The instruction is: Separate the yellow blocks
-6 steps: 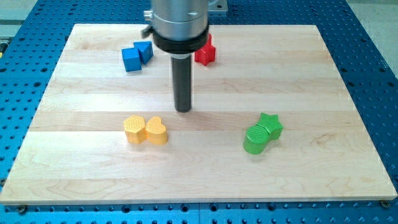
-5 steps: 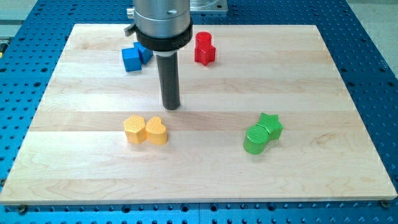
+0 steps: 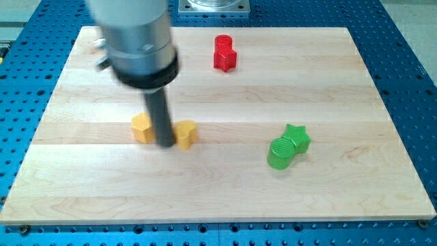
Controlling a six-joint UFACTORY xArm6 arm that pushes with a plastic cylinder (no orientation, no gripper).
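Two yellow blocks lie left of the board's middle. The left yellow block (image 3: pixel 141 128) and the right yellow block (image 3: pixel 186 133) now stand apart, and their shapes are partly hidden by the rod. My tip (image 3: pixel 166 144) is on the board in the gap between them, close to both. The rod and the arm's wide body blur with motion above.
Two red blocks (image 3: pixel 224 53) sit together near the view's top. A green star block (image 3: pixel 297 137) touches a green round block (image 3: pixel 279 153) at the right. The blue blocks are hidden behind the arm. The wooden board (image 3: pixel 341 198) lies on a blue perforated table.
The rod has swept down and to the left from above the yellow pair into the gap between them. The two yellow blocks, touching before, are now pushed apart and shifted slightly upward.
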